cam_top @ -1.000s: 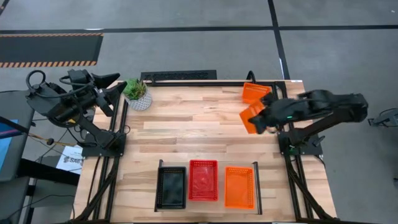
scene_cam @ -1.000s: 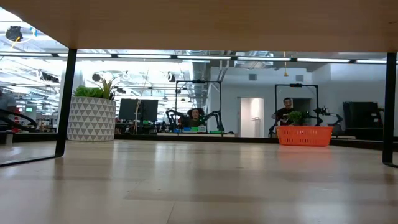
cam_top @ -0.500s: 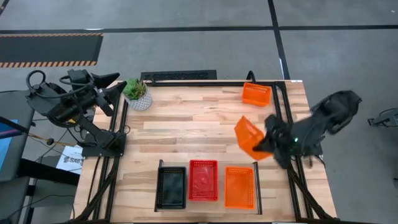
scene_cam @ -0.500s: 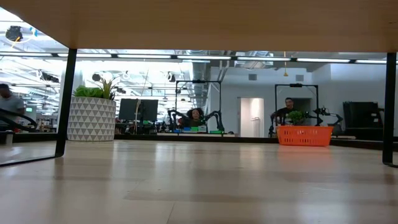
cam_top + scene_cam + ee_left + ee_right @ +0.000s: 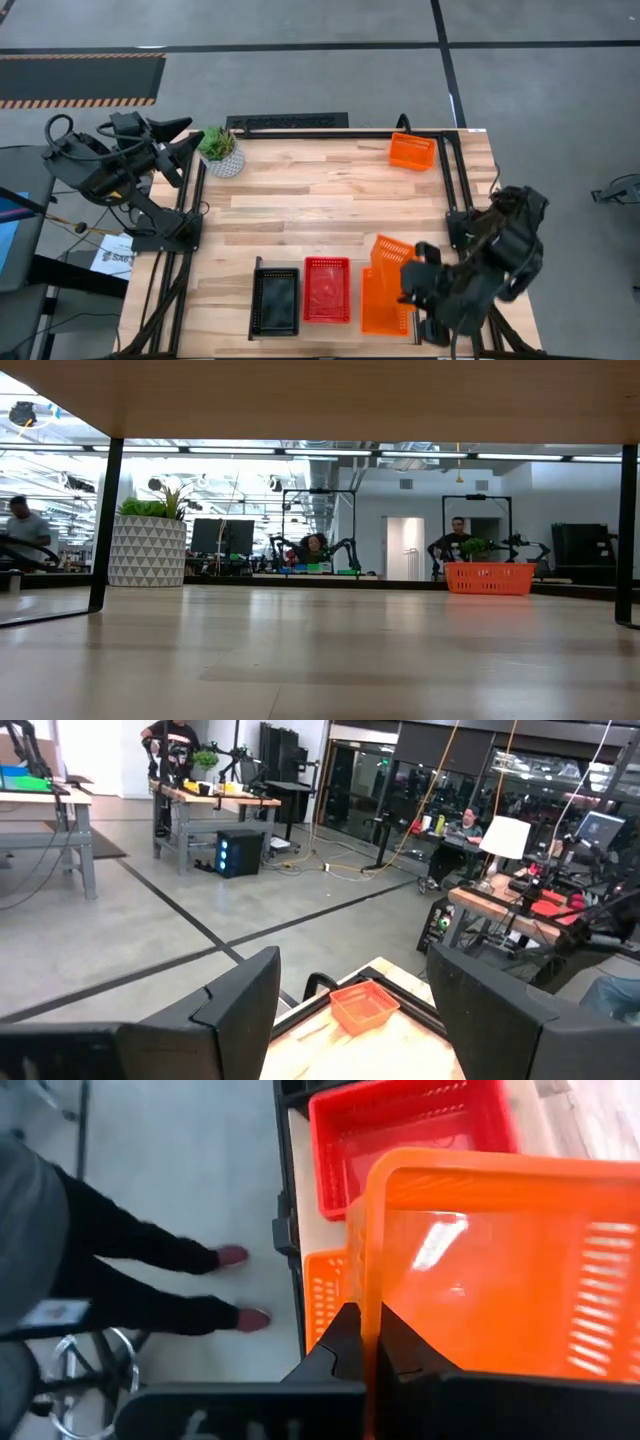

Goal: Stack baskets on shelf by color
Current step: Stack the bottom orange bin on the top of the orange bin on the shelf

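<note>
On the shelf point(image 5: 256, 272) at the table's near edge stand a black basket point(image 5: 275, 302), a red basket point(image 5: 327, 290) and an orange basket point(image 5: 383, 308), side by side. My right gripper point(image 5: 410, 276) is shut on a second orange basket point(image 5: 392, 250), held tilted above the shelf's orange one point(image 5: 325, 1285). A third orange basket point(image 5: 412, 152) rests on its bottom at the far right corner of the table. My left gripper point(image 5: 186, 150) waits open, raised beyond the table's far left corner. My right gripper pinches one wall of the carried orange basket at its top rim point(image 5: 366, 1312) between its two fingers. The fingers point(image 5: 340, 1350) slant down from the table's right side. The basket is lifted clear and tilted, over the orange basket on the shelf.
A potted green plant point(image 5: 222, 150) stands at the far left of the table. The middle of the table is bare wood. A person's legs point(image 5: 150, 1270) stand on the floor just past the table's near edge. People sit in the room behind point(image 5: 316, 546).
My right gripper has swung from the table's far right toward the near edge, rolling and tipping downward, with the orange basket staying in its hold. The basket has turned about and now hangs over the shelf's orange basket.
</note>
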{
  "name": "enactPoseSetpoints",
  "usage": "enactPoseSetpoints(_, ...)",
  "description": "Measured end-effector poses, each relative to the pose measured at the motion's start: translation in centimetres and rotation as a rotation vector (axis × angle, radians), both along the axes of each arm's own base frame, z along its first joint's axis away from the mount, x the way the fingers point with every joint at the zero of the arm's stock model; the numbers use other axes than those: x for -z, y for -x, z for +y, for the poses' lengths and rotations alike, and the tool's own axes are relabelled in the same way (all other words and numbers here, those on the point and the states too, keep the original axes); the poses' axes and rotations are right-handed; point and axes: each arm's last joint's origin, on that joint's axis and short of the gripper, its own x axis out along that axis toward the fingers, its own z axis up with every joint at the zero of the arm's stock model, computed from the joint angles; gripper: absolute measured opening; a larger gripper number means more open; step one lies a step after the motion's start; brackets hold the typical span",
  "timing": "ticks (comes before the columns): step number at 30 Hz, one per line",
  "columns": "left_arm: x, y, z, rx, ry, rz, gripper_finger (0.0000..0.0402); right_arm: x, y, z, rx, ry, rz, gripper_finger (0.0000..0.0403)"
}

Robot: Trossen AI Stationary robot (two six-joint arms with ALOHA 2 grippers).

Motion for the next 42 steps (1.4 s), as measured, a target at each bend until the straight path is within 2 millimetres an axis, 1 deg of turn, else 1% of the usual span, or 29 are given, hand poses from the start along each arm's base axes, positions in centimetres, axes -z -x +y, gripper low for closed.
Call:
enactPoseSetpoints(1,0.0,0.0,0.0,0.000,0.001,0.001,0.0242,0.4,0.0,0.7,-0.013,0.007,0.006,0.0003)
enactPoseSetpoints(7,0.1,0.0,0.0,0.006,0.004,0.003,0.0242,2.6,-0.4,3.3,0.007,0.043,0.094,0.0003)
enactPoseSetpoints(10,0.1,0.0,0.0,0.006,0.001,0.007,0.0242,3.1,-0.4,4.0,0.010,0.047,0.106,0.0003)
enactPoseSetpoints(13,0.2,0.0,0.0,0.006,-0.002,0.014,0.0242,4.0,-0.7,5.0,0.000,0.069,0.125,0.0002)
enactPoseSetpoints(19,0.3,0.1,0.0,0.004,0.003,0.014,0.0242,5.4,-1.6,5.9,-0.050,0.134,0.143,0.0003)
enactPoseSetpoints(22,0.4,0.1,0.0,0.003,0.011,0.009,0.0242,5.8,-2.0,5.9,-0.059,0.153,0.149,0.0002)
enactPoseSetpoints(32,0.6,0.1,0.1,0.000,0.010,0.021,0.0242,5.6,-2.5,5.3,-0.088,0.152,0.156,0.0002)
enactPoseSetpoints(42,0.7,0.1,0.1,-0.001,0.012,0.020,0.0242,5.7,-3.0,4.9,-0.066,0.146,0.162,0.0002)
